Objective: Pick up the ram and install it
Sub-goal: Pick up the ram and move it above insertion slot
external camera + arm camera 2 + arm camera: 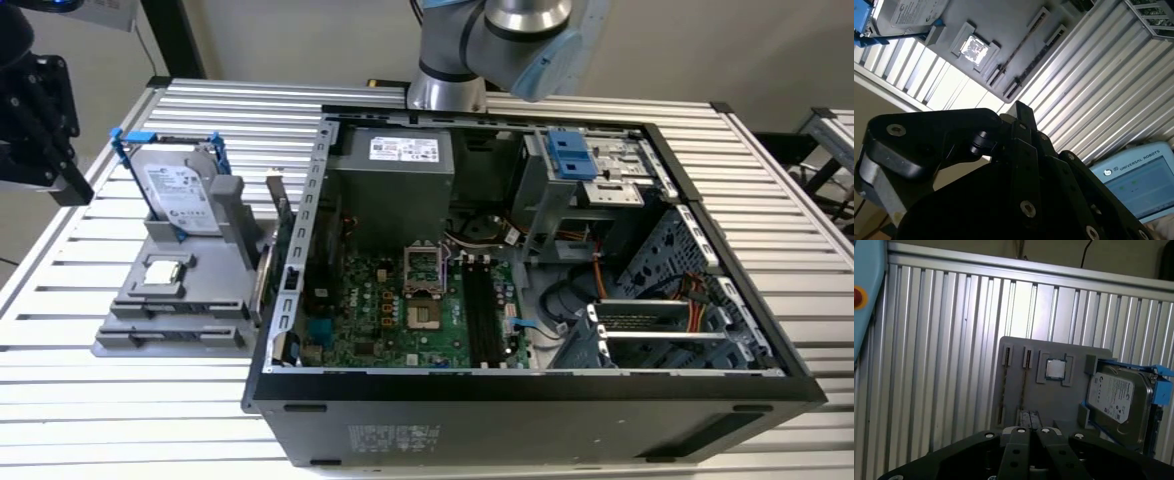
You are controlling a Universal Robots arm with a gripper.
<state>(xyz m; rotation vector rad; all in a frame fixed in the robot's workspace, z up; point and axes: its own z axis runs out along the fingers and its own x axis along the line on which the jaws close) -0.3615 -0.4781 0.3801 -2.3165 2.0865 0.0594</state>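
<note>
The ram (pixel 1024 384) is a thin dark stick lying in one slot of the grey holder (pixel 1054 395), beside the small square silver processor chip (pixel 1056 369). The second wrist view shows the ram (pixel 1021 42) edge-on in the same holder (pixel 1004 25). My gripper (pixel 1030 416) hangs well above the holder's near edge, apart from the ram, with its black fingers (pixel 1024 117) pressed together and nothing between them. The holder (pixel 174 300) stands at the exterior view's left, next to the open computer case (pixel 534 300). The black motherboard slots (pixel 487 315) lie inside the case.
A silver hard drive (pixel 180 190) with blue rails stands upright at the holder's far end. A black wrist assembly (pixel 34 120) hangs at the exterior view's left edge. A blue teach pendant (pixel 1141 180) lies on the ribbed metal table (pixel 944 340). Cables and drive cages crowd the case's right half.
</note>
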